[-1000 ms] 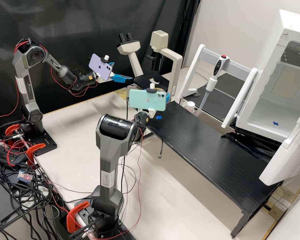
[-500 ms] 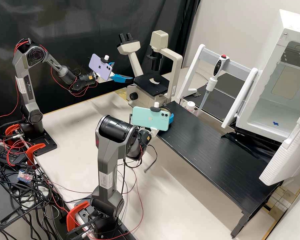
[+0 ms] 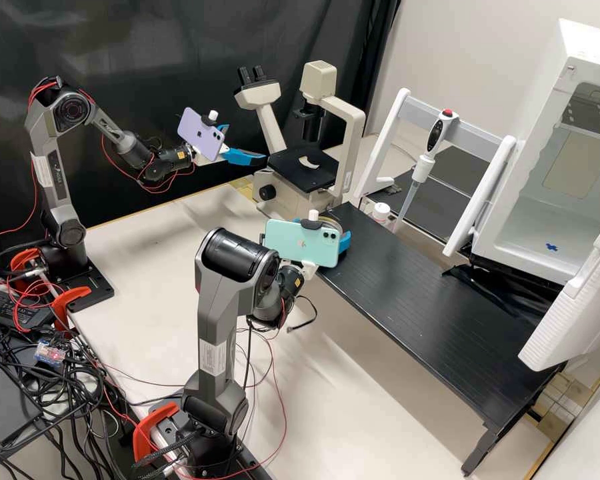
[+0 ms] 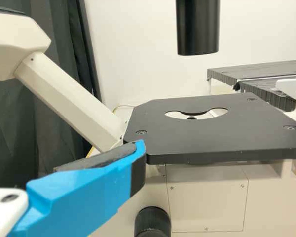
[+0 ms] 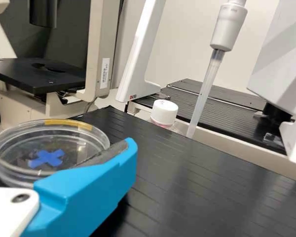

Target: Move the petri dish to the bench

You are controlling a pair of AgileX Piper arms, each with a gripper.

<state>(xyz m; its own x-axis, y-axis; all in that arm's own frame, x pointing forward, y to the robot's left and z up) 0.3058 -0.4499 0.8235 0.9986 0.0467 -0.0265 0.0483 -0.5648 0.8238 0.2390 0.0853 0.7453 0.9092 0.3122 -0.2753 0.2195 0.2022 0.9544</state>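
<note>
I cannot tell whether my right gripper (image 3: 344, 243) is clamped on the petri dish (image 5: 81, 144) or loose around it; the dish is right against it, over the blue cross (image 5: 46, 158) on the black bench (image 3: 433, 313); a yellow strip (image 5: 69, 123) marks its rim; my left gripper (image 3: 247, 143) hangs spread open and empty near the microscope (image 3: 357, 130), whose upright bears a white label (image 5: 104, 73) with small print.

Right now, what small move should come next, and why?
Probably make sure the right gripper is loose, then back it gently away from the petri dish, which rests on the black bench: the right end effector's blue finger is against its side, and the blue cross shows through it.
</note>
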